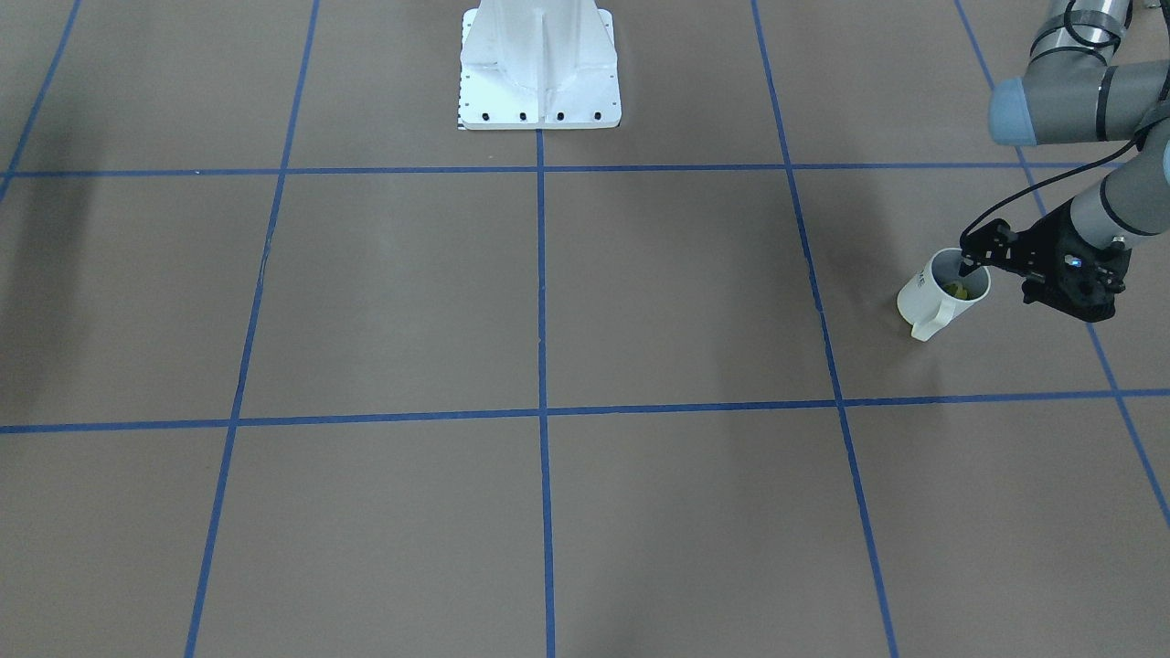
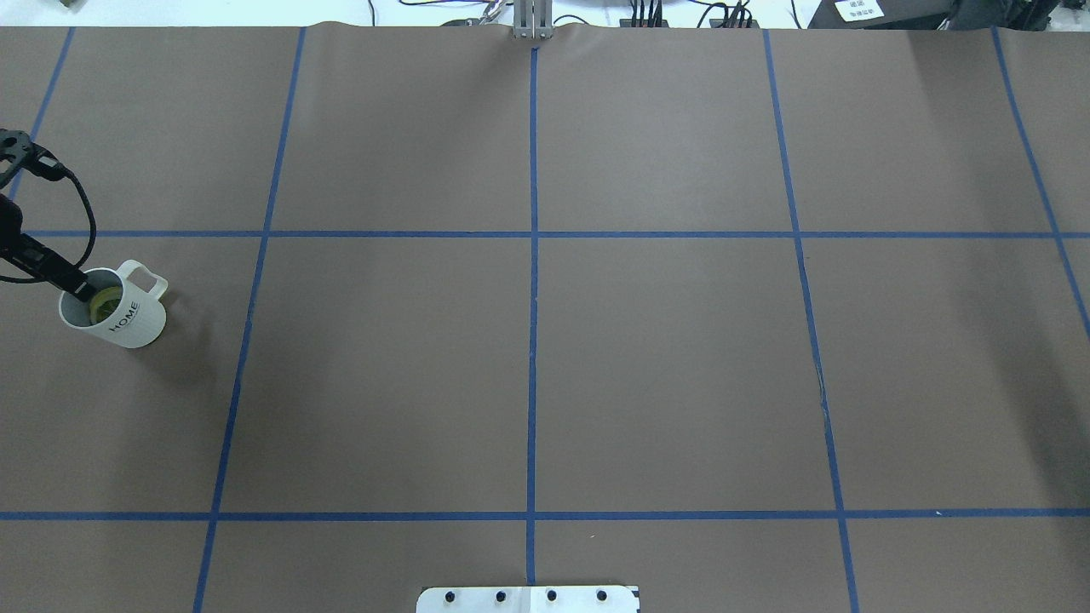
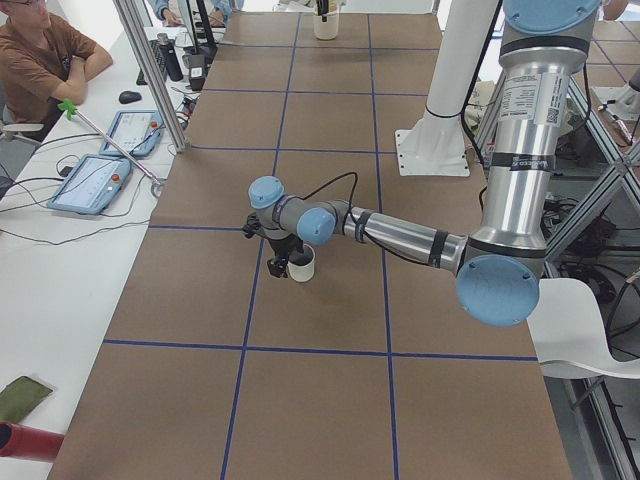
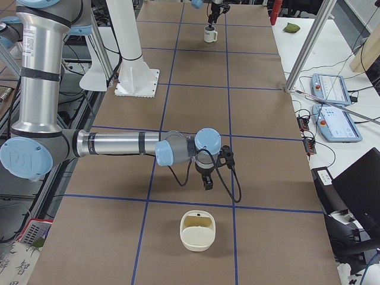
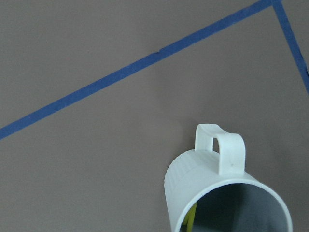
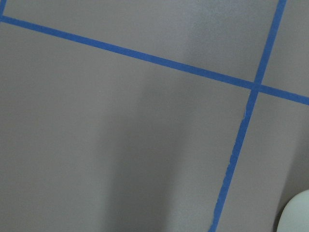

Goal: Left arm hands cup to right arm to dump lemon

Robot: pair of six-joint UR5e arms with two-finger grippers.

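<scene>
My left gripper (image 1: 971, 262) sits at the rim of the cup (image 1: 938, 292) — one finger dips inside the mouth, the other seems to be outside the wall. I read it as just starting to close on the rim, though no view shows the contact cleanly.

Risks, as I judge them:
- A rim pinch is a thin hold; the cup could swing or slip out when I lift.
- The lemon (image 2: 106, 303) lies loose inside, just below my finger — any tilt on the way across could spill it early.
- My right gripper (image 4: 207, 181) is well apart, far down the desk (image 2: 545, 358), near a cream bowl-like container (image 4: 196, 230). I cannot tell its jaw state from the one view that shows it. A long carry means more chance of wobble, and a poor hand-over angle could leave it only the handle to take.

The cup: white, ribbed wall, grey inside, "HOME" in dark letters, handle on the side away from my gripper. It stands upright, directly beneath my fingers.
</scene>
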